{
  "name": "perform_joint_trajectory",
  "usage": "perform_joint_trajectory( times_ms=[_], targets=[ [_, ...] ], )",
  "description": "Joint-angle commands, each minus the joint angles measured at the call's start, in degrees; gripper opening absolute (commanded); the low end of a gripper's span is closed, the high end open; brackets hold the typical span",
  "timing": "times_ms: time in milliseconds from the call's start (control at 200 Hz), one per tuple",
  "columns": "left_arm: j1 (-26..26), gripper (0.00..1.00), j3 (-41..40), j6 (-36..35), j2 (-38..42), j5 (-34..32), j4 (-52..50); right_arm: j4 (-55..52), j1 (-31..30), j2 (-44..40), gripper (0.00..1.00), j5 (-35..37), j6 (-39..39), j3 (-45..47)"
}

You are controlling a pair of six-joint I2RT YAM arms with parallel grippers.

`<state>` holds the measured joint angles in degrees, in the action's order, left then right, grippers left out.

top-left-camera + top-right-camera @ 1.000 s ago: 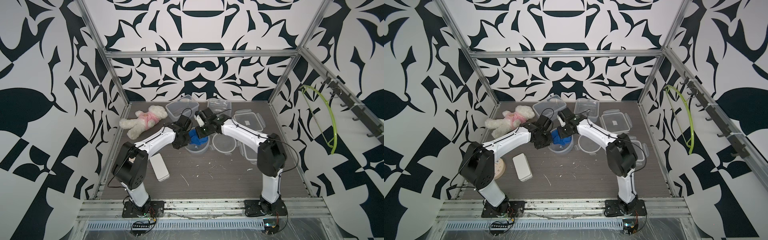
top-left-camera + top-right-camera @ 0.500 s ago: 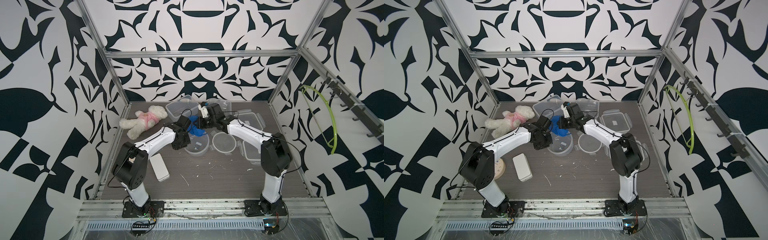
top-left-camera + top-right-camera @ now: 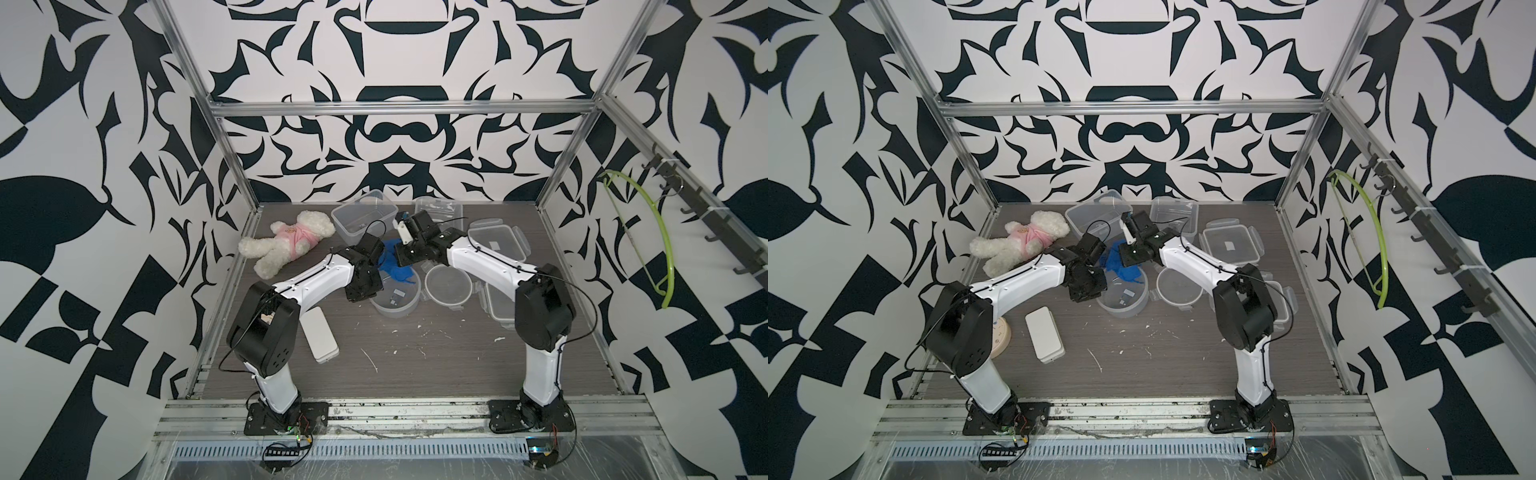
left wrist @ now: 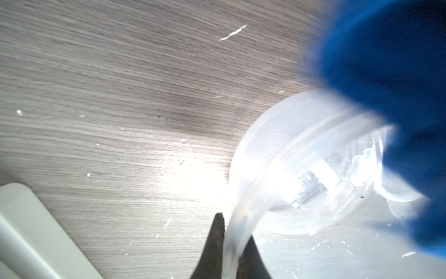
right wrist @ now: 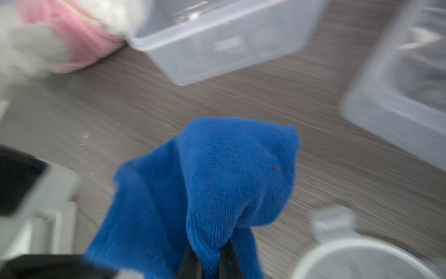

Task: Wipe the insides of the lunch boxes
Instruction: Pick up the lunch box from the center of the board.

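— Where is the round lunch box [image 3: 394, 297]?
— Open, mid-surface. The left pincer [image 4: 234, 232] pinches its rim on the side toward the left edge.
— What could go wrong?
— The right pincer [image 5: 208, 261] grips the blue cloth [image 5: 217, 181], which hangs over the box's far side. Dragging the cloth could tip the light box or pull its rim free.
— And the arms?
— Both reach forward and meet over the box, with the right wrist higher.

Both top views look down from high at the front edge over the whole table [image 3: 415, 365]. The wrist views sit close: left above the round box [image 4: 301, 169], right behind the blue cloth [image 5: 217, 181], which both show.
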<state>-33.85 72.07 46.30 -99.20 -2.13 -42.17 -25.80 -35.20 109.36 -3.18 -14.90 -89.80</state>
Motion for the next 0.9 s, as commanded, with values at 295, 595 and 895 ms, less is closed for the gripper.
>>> perform_joint_trajectory(
  times_ms=[295, 595, 895],
  targets=[
    [0.3, 0.06, 1.4, -0.6, -1.5, 0.2, 0.4, -5.5, -4.5, -22.4, 0.00, 2.2, -3.3, 23.0],
    [0.2, 0.06, 2.8, -0.4, -2.0, 0.7, 0.1, -6.5, -19.7, -17.0, 0.00, 10.8, -4.8, 19.3],
    [0.2, 0.06, 2.8, -0.2, -1.9, 1.5, 0.2, 3.8, -22.1, -5.4, 0.00, 0.9, -4.6, 10.6]
  ],
)
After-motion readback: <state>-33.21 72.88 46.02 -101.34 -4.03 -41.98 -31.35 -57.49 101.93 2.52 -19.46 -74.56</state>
